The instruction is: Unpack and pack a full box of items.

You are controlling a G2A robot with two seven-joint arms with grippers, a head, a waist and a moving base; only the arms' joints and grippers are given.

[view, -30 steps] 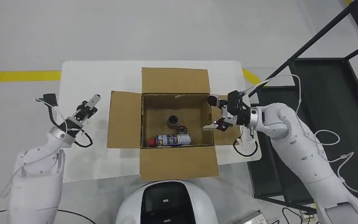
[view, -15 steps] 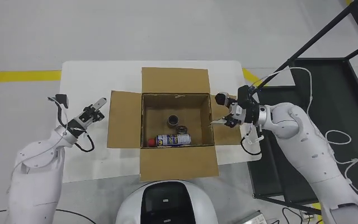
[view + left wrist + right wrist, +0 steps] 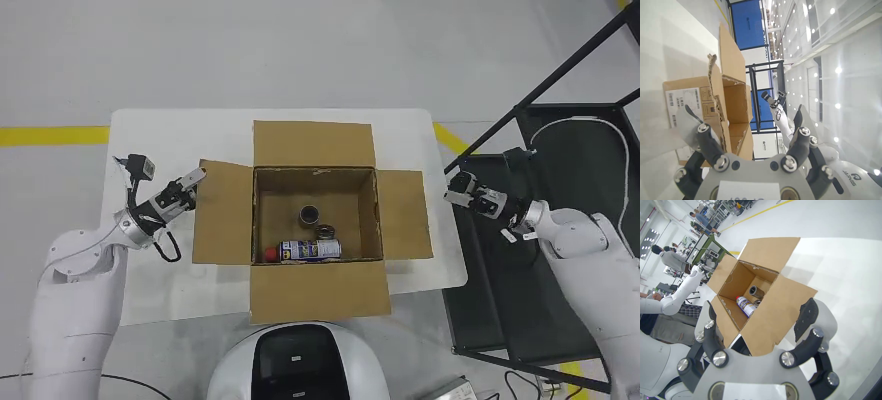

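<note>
An open cardboard box point(image 3: 315, 290) stands mid-table with all its flaps spread outward. Inside lie a spray can point(image 3: 308, 249), a metal cylinder point(image 3: 311, 214) and a small metal flange point(image 3: 327, 233). My left gripper point(image 3: 192, 184) is open at the outer edge of the left flap point(image 3: 222, 215). In the left wrist view that flap's torn edge point(image 3: 715, 98) runs up between the fingers. My right gripper point(image 3: 460, 189) is open and empty, just past the right flap point(image 3: 405, 215). The right wrist view looks over its flap point(image 3: 780, 306) at the can point(image 3: 745, 306) and cylinder point(image 3: 756, 291).
The white table point(image 3: 170, 135) has bare room left of and behind the box. A black metal rack point(image 3: 560, 260) stands against the table's right side, under my right arm. The robot's base is close to the front flap point(image 3: 318, 290).
My right gripper has pulled back to the right, off the right flap, which now lies flat. My left gripper has moved right, up to the left flap's edge.
</note>
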